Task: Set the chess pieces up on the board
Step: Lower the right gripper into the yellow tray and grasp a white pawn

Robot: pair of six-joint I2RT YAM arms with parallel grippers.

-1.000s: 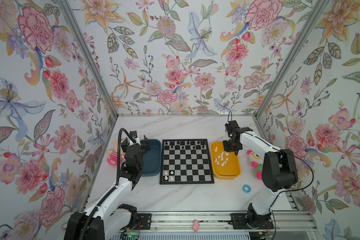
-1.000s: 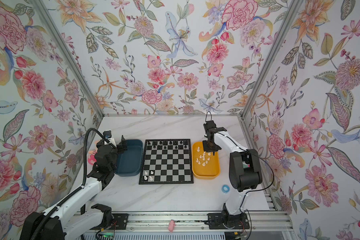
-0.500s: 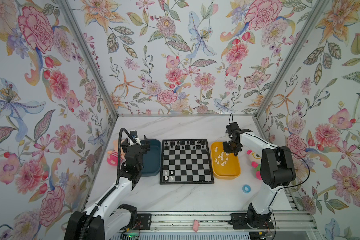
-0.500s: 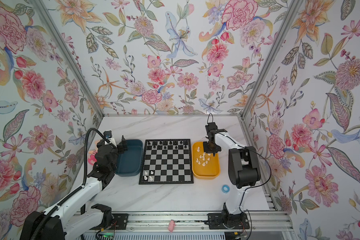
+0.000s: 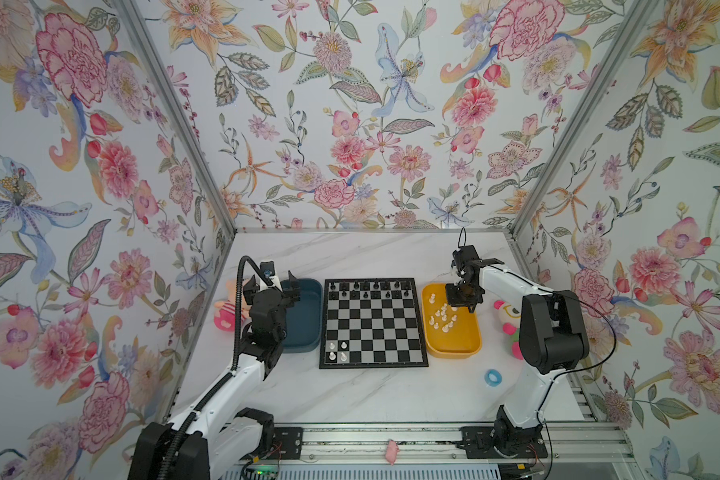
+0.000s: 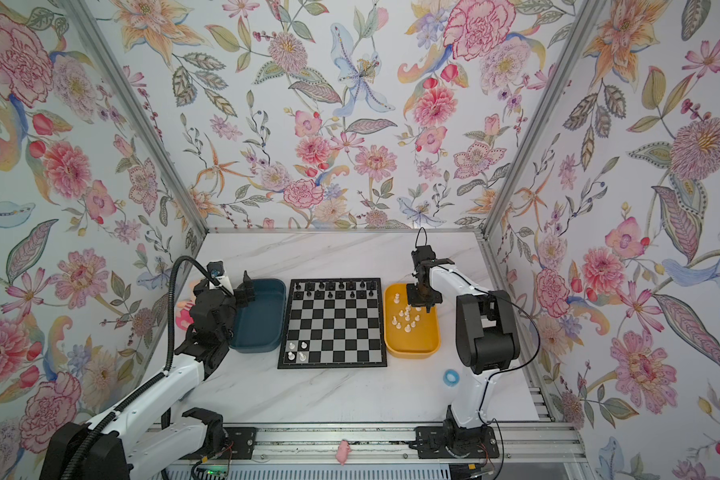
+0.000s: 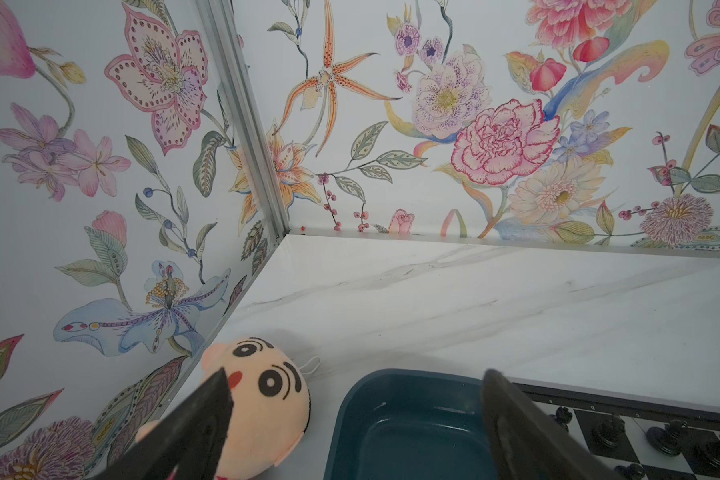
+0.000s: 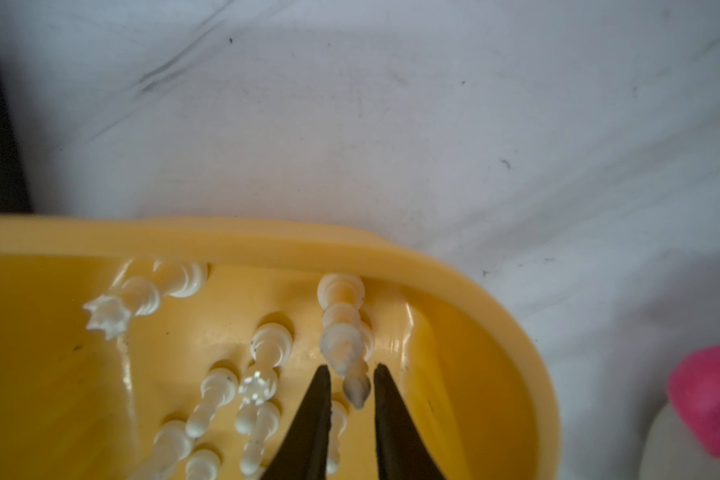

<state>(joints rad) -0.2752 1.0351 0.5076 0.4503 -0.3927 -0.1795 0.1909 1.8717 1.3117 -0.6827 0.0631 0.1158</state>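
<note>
Where the right tool (image 8: 352, 370) hangs: inside the 12 o'clock end of the yellow tray (image 8: 267, 245), pointing down into it.
Right tool state: narrow, with its two black fingers (image 8: 316, 407) on either side of the pointed tip of a tall white chessman (image 8: 344, 328). A thin gap shows on each side, so no firm grip can be told.
Tall white chessman: its base is just beside the tray's end wall and its tip is up between the fingers.
White chess pieces (image 5: 441, 318): a loose cluster in the tray's 12 o'clock half, two of them with crowned tops. One stands apart at the tray's 11 o'clock corner.
Board (image 5: 373, 324): flat at the middle of the table (image 5: 350, 399), with the yellow tray just beside its 3 o'clock edge.
Placed white chessmen (image 5: 332, 356): a small group on the board's 7 o'clock corner squares.
Black chessmen (image 5: 364, 286): lined along the board's 12 o'clock edge in two rows.
Left tool (image 7: 350, 424): wide open, holding nothing, hanging over the 12 o'clock end of the teal tray (image 7: 412, 415).
Teal tray: just beside the board's 9 o'clock edge.
Plush doll (image 7: 267, 395): on the table at 9 o'clock of the teal tray.
Plush toy (image 5: 506, 316): at 3 o'clock of the yellow tray, partly behind the right arm.
Blue ring (image 5: 493, 377): on the table at 5 o'clock of the yellow tray.
</note>
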